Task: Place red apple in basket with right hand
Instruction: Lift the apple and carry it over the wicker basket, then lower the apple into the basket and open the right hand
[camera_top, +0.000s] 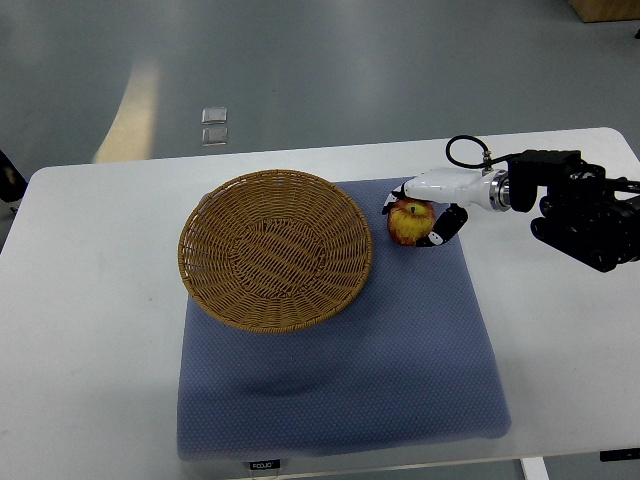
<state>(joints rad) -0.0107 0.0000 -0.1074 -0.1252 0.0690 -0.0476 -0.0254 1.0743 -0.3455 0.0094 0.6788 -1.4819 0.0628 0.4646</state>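
Observation:
A red and yellow apple (406, 222) sits on the blue mat (350, 380), just right of the woven basket (275, 248). My right hand (415, 215) comes in from the right edge and reaches over the apple. Its white fingers curl around the apple's top and right side, touching it. The apple still rests on the mat. The basket holds nothing. The left arm is out of the picture.
The mat lies on a white table (90, 330). The basket's right rim is a few centimetres from the apple. The right arm's black forearm (585, 205) hangs over the table's right part. Grey floor lies beyond the far edge.

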